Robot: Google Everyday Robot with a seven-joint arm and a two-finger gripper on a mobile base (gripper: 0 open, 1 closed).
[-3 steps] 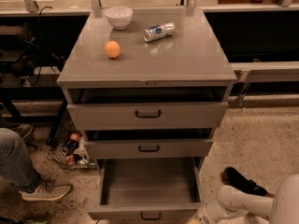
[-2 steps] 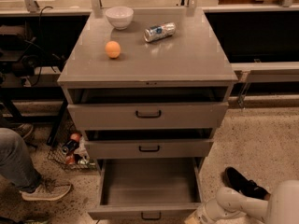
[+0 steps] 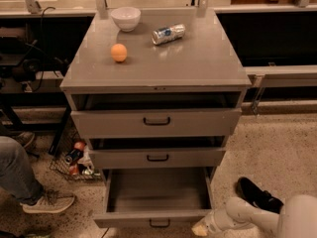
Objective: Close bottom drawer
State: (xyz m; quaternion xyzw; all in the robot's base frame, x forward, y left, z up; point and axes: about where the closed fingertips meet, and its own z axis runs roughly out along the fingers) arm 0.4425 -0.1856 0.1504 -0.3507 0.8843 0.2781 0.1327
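The bottom drawer stands pulled well out of the grey cabinet. Its narrow front panel lies close to the lower edge of the view and projects farthest of the three fronts. A small black handle sits at mid-panel. Above it the middle drawer is out by a lesser amount and the top drawer by a narrow gap only, so the fronts step forward from top to bottom. The claw sits low at the bottom drawer's front right corner, just beside the end of the panel and possibly touching it; contact is not confirmed. Whether the claw is wide or narrow cannot be told from this angle. The white arm runs from it toward the lower right. Open speckled floor lies to the right of the drawer, with a black shoe near the arm. To the left, a wire basket of cans stands beside the cabinet, and a person's trainer rests near it. On the bench are a white bowl, an orange and a can lying on its side, all back from the front edge.
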